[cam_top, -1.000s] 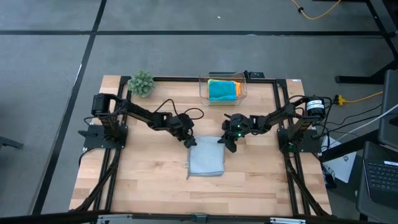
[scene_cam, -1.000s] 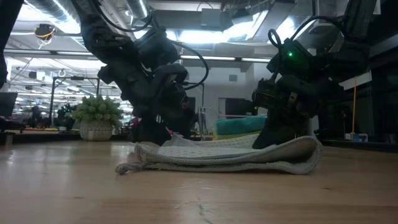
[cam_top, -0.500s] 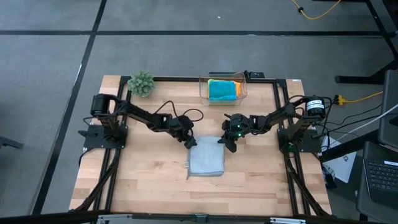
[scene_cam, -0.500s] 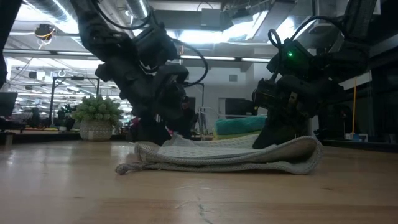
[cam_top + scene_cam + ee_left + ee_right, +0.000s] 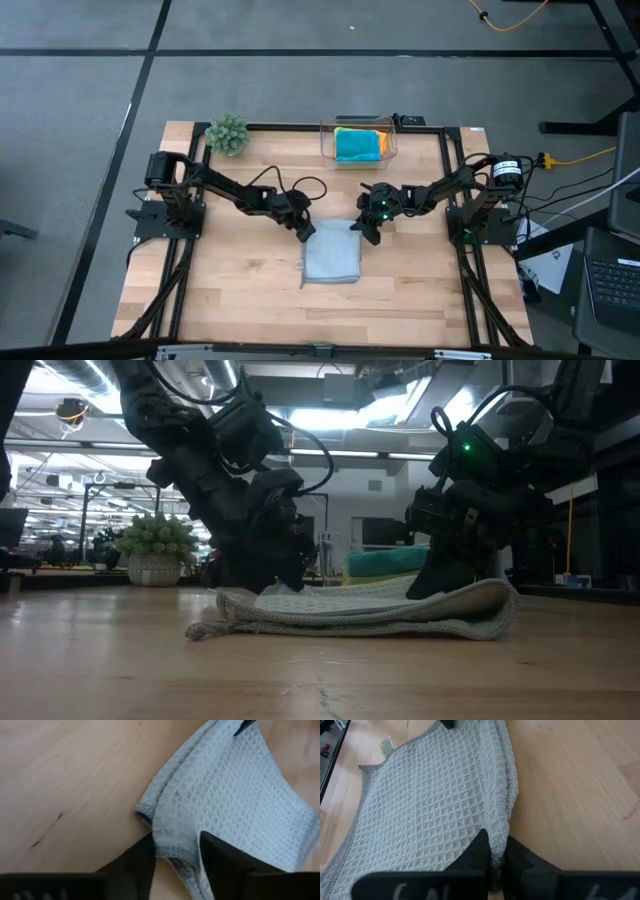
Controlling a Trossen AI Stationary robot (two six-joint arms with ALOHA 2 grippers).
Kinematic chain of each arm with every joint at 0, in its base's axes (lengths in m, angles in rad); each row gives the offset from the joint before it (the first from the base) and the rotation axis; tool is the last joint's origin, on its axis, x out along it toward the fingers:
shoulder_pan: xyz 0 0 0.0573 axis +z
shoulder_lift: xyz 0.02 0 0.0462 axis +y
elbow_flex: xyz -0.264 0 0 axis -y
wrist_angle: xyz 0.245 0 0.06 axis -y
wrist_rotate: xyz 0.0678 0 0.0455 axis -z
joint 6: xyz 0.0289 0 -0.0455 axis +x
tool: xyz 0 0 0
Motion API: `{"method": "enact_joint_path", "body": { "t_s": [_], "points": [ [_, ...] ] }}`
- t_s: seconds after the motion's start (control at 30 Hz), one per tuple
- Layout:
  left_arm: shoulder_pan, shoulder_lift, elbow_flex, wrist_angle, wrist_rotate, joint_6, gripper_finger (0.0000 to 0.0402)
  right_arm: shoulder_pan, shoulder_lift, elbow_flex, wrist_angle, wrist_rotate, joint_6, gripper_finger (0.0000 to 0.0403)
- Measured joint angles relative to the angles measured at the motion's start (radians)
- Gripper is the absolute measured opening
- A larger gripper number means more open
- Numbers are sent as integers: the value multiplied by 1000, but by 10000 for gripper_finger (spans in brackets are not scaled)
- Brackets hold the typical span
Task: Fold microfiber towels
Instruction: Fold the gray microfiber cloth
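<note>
One folded light grey towel [image 5: 331,257] lies mid-counter [image 5: 240,290]. At its far corners work two tools. The left tool [image 5: 306,229] straddles the far-left corner, its fingers [image 5: 136,864] parted with a bunched fold of cloth between them. The right tool [image 5: 360,231] pinches the far-right corner, fingers narrow and clamped on the fabric. Farther back stands one clear box [image 5: 358,142] holding a turquoise towel [image 5: 355,146] and an orange towel [image 5: 381,140], and one small green plant [image 5: 227,133] sits near the far-left corner.
</note>
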Motion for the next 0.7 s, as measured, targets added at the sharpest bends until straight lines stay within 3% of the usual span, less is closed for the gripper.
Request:
{"method": "enact_joint_path", "body": {
  "t_s": [0.3, 0.7],
  "points": [
    [-2, 1, 0, 1, -61, 86, 12, 0, 0, 0, 0, 4, 0, 24],
    [-18, 0, 1, 4, -108, 139, 1, 0, 1, -3, 28, 6, -39, 20]
  ]
}}
